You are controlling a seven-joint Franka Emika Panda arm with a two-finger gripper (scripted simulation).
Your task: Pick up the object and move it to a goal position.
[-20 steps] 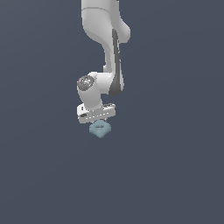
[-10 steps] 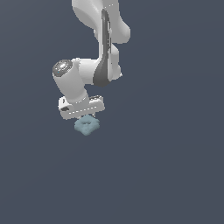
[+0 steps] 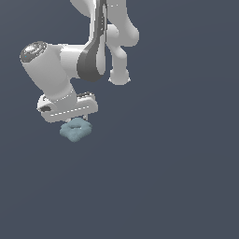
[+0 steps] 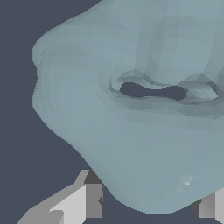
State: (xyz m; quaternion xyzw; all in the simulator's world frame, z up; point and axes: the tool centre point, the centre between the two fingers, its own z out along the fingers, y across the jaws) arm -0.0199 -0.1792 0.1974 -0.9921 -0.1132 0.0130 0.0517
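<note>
The object [image 3: 75, 130], a pale blue-grey lumpy piece with a central dent, is seen directly under the white gripper [image 3: 76, 120], against plain dark grey background; no supporting surface can be made out. In the wrist view the object [image 4: 131, 109] is pinched between the fingertips [image 4: 85, 201], filling the frame.

Plain dark slate-blue backdrop [image 3: 186, 177] fills the exterior view edge to edge, flat and uniform. Same dark tone shows in the wrist view. Lighting even, soft, shadowless across the backdrop.
</note>
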